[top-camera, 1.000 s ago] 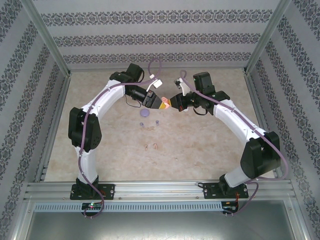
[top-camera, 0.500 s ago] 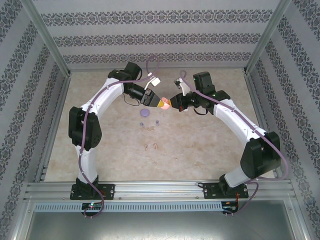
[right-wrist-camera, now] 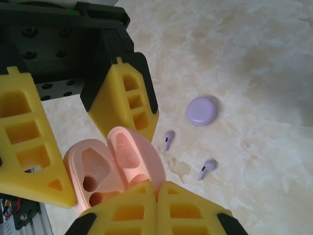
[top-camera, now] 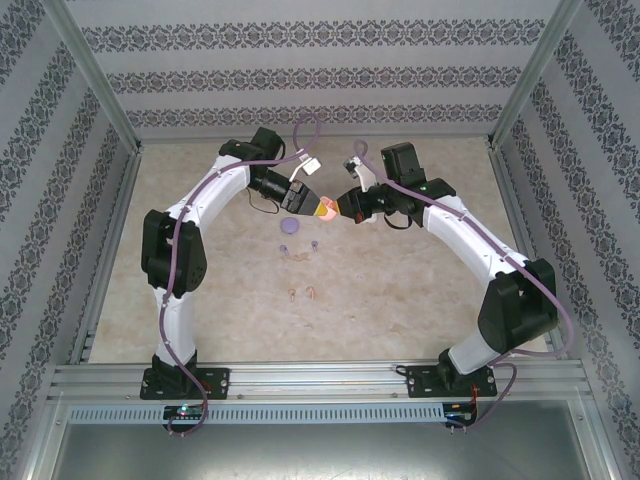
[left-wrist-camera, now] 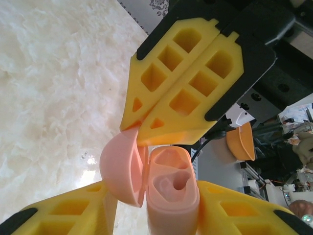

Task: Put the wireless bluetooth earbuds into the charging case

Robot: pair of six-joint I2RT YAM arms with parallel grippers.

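Note:
A pink charging case hangs in the air above the table, its lid swung open and both sockets empty. My left gripper is closing on the case body. My right gripper is shut on the rim of the open lid. Its tips are near the middle back of the table. Two purple earbuds lie on the table below. Two pinkish earbuds lie nearer the front.
A closed round purple case lies on the marble tabletop beside the purple earbuds. Aluminium frame posts and patterned walls ring the table. The near and right parts of the surface are bare.
The right gripper has moved a little toward the left gripper, and the two still meet at the pink case. The earbuds and purple case have not moved.

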